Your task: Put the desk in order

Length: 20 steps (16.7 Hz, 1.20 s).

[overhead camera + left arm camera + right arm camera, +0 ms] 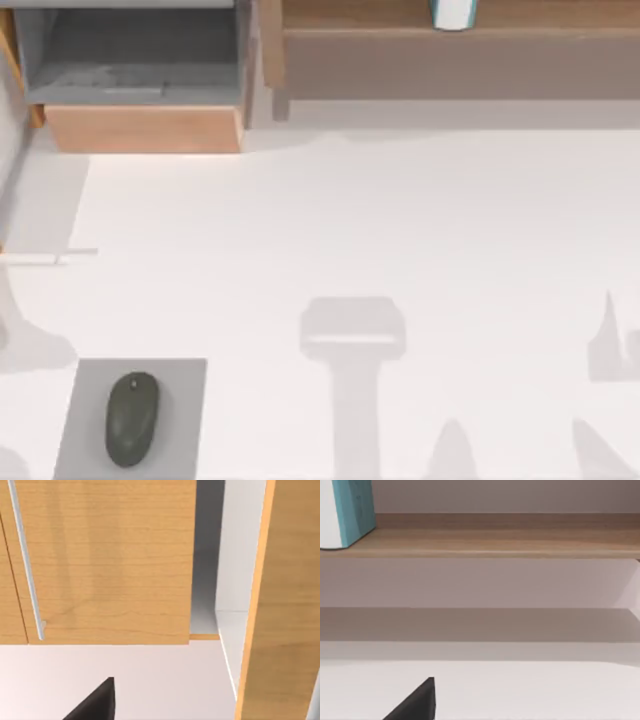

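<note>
The desk (400, 220) is a broad white tabletop. A dark mouse (132, 418) lies on a grey mouse pad (180, 400) at the front left. At the back left a wooden drawer (145, 128) stands pulled out, its grey inside bare. The left wrist view faces a wooden cabinet door with a thin metal handle (27, 565). A dark edge of my left gripper (95, 705) shows low over the desk. A similar dark edge of my right gripper (415, 705) hangs over the desk, facing the shelf.
A long wooden shelf unit (460, 60) runs along the back right, with a white-and-teal box (453, 12) on top, the box (350, 510) also in the right wrist view. Arm shadows fall on the front middle and right of the desk.
</note>
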Each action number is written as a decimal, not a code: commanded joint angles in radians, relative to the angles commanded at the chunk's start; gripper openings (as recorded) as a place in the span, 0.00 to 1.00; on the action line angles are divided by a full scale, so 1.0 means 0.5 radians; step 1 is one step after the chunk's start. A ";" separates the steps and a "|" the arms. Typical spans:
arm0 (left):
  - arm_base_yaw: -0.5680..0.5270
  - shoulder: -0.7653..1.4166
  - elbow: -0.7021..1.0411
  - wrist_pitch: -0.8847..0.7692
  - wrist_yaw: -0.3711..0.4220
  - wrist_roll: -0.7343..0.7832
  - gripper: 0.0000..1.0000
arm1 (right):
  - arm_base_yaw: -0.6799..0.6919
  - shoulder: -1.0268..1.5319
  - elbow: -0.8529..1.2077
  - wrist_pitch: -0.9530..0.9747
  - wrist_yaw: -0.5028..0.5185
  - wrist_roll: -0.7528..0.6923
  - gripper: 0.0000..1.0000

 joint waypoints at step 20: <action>-0.008 0.006 0.015 -0.009 -0.008 0.000 0.00 | 0.000 0.000 0.000 0.000 0.000 0.000 1.00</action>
